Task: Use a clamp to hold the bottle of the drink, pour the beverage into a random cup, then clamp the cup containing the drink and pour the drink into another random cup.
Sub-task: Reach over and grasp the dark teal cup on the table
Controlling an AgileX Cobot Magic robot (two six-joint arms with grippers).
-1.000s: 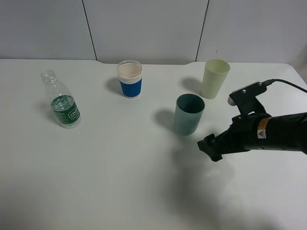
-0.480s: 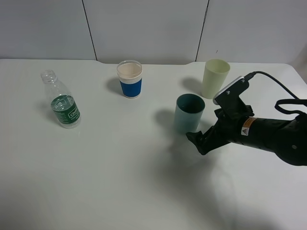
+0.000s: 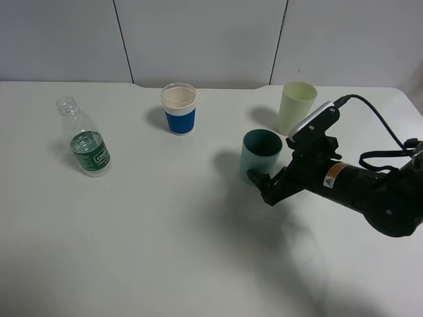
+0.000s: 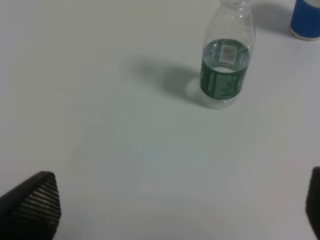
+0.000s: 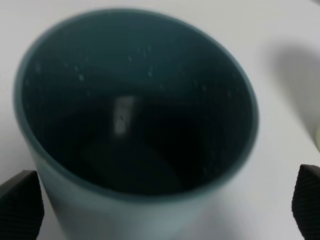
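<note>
Count of items on inspection.

Counter (image 3: 165, 231): one.

Bottles: one, a clear bottle (image 3: 84, 140) with a green label and no cap.

Cups: three in all. One is a teal tumbler (image 3: 260, 157), one a white cup with a blue band (image 3: 179, 109), and one a pale yellow-green cup (image 3: 295, 108).

Robot arms in the high view: one black arm (image 3: 357, 188).

End effectors: two, the right end effector (image 3: 262, 187) and the left end effector (image 4: 172, 205). The left shows only in its own wrist view.

Uncapped bottle (image 3: 85, 140) upright, teal cup (image 3: 258, 157), blue-banded cup (image 3: 179, 110)
</note>
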